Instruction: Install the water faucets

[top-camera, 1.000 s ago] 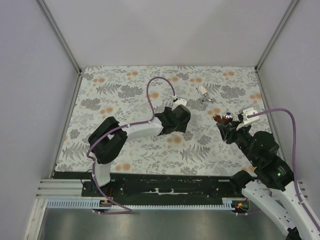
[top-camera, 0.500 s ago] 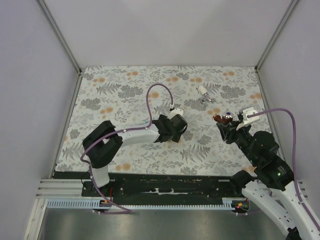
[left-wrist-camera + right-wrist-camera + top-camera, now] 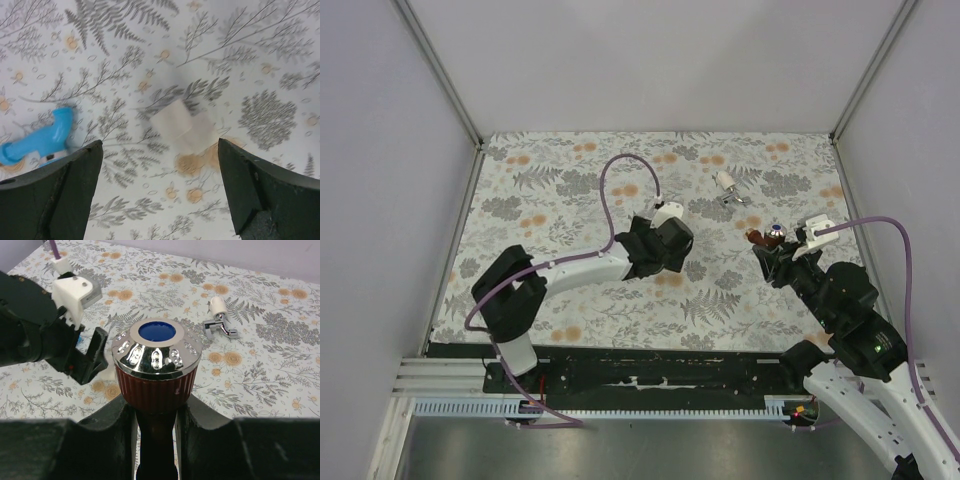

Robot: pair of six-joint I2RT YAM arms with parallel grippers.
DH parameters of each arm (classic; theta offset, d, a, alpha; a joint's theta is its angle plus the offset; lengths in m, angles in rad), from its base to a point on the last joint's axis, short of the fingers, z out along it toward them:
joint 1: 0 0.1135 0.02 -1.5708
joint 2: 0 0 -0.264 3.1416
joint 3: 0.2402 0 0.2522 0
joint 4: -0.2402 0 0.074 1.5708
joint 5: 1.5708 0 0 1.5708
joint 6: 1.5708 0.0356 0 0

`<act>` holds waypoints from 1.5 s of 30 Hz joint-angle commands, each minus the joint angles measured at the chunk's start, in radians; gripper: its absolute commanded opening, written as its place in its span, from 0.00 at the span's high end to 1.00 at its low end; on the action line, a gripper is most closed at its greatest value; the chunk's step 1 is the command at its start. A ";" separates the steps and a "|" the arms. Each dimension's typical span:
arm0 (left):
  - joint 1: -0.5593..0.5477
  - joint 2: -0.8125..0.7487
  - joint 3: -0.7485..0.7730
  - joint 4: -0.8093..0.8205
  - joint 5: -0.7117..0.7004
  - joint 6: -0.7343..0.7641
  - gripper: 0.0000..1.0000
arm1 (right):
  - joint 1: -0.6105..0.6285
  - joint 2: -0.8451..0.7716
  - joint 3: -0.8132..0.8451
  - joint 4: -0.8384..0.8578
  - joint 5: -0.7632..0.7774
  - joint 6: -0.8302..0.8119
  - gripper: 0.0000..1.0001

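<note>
**Item 1. Table (image 3: pixel 550 190).** Covered with a pale cloth printed with grey ferns and orange flowers. It carries the blue faucet, the small white block and the white-silver faucet.

**Item 2. Left gripper (image 3: pixel 675 258).** Sits near the middle of the table, angled down at the cloth. In the left wrist view (image 3: pixel 159 150) its two dark fingers (image 3: pixel 60 190) are spread wide, with nothing between them but the cloth and the small white block on it.

**Item 3. Blue faucet (image 3: pixel 40 140).** Lies on its side on the cloth, just beside the tip of the left-hand finger and outside the gap. Not gripped. Its lower end is cut off by the finger and the frame edge.

**Item 4. Small white block (image 3: pixel 172 122).** Rests on the cloth ahead of the spread fingers, roughly centred between them. It is blurred, so its details cannot be told.

**Item 5. White-silver faucet (image 3: pixel 727 187).** Lies alone on the cloth towards the far side, well apart from both grippers. In the right wrist view (image 3: pixel 220 320) it shows a white knob and a chrome body.

**Item 6. Copper-toned faucet (image 3: pixel 760 238).** Held off the table at the right. It stands upright in the right wrist view (image 3: pixel 156 370), with a ribbed reddish-brown knob, a chrome collar and a blue disc on top.

**Item 7. Right gripper (image 3: pixel 772 255).** Its fingers are pinched on the stem of the copper-toned faucet, just below the knob (image 3: pixel 155 440).
</note>
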 commanded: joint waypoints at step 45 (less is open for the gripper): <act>0.064 -0.061 -0.122 0.090 0.074 -0.132 0.00 | 0.000 -0.016 0.013 0.019 -0.019 -0.008 1.00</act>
